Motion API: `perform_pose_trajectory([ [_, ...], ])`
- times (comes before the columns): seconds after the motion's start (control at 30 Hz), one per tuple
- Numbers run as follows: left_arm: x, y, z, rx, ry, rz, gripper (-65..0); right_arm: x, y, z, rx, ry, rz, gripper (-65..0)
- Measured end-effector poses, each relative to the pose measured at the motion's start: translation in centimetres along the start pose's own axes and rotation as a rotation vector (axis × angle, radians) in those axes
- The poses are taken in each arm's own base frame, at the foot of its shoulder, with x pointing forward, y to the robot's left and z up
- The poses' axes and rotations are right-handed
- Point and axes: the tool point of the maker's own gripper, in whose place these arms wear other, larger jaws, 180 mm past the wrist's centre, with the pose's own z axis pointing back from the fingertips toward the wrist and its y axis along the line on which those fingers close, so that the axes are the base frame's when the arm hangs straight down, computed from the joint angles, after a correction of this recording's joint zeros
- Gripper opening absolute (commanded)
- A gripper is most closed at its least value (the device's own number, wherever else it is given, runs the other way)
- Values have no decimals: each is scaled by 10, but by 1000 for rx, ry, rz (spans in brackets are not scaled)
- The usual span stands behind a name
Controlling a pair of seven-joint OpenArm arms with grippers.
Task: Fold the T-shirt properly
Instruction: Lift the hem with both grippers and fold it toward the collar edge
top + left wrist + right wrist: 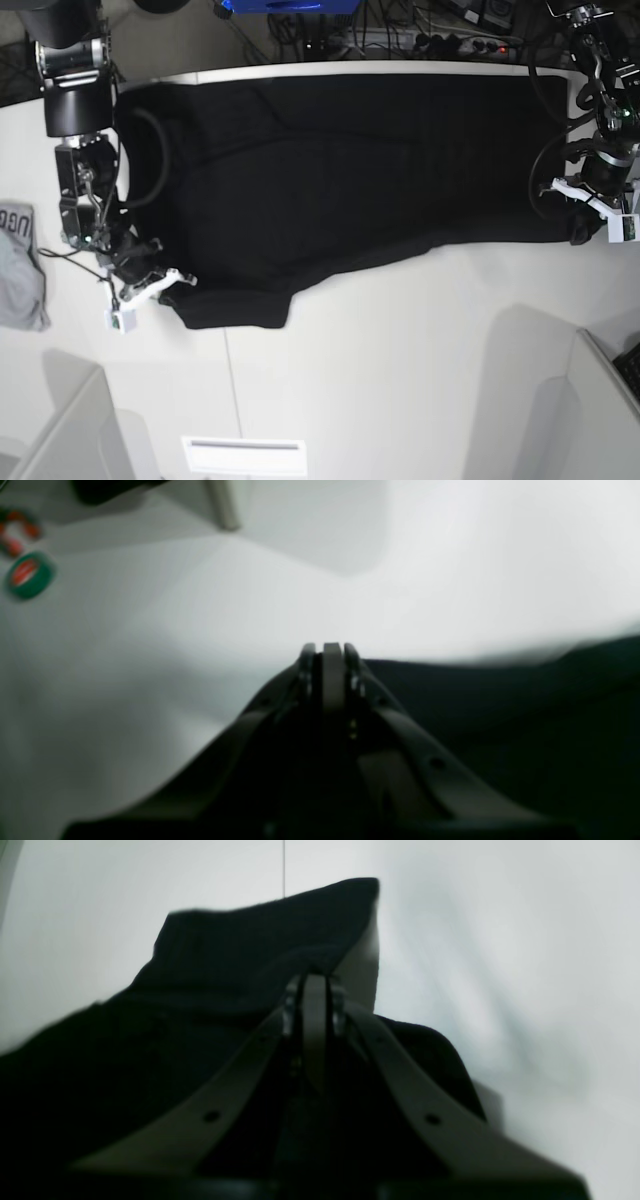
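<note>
Two sets of jaws, left gripper and right gripper, pinch opposite ends of the T-shirt, its long axis stretched between them with the held ends lifted off the surface.

- I'm working in what looks like a robotics lab: a plain white bench with two arms mounted at opposite ends.
- Behind the far edge I see a tangle of cables and a power strip.
- White partition panels box in the near side.
- A roll of green tape lies on the bench.
</note>
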Motion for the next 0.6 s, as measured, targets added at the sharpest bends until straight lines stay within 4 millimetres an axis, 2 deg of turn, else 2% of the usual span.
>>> perform_pose_trajectory([
  [0.13, -14, -7, 9, -53, 23, 78, -650, -5, 7, 7, 14, 7, 21, -650],
  [0.23, -12, 7, 16, -18, 6, 112, -650, -6, 3, 14, -4, 4, -24, -650],
  [0.37, -8, 2, 21, -39, -8, 106, -650, 1, 2, 27, -6, -8, -20, -650],
  [0.43, -14, 0, 25, -44, 12, 99, -650, 2, 4, 32, 1, -7, -17, -650],
  [0.5, -17, 0, 27, -37, 22, 97, -650, -1, 5, 38, 4, -17, -26, -650],
  [0.6, -7, 7, 34, -15, -11, 93, -650, -9, 0, 48, -8, 1, -33, -650],
])
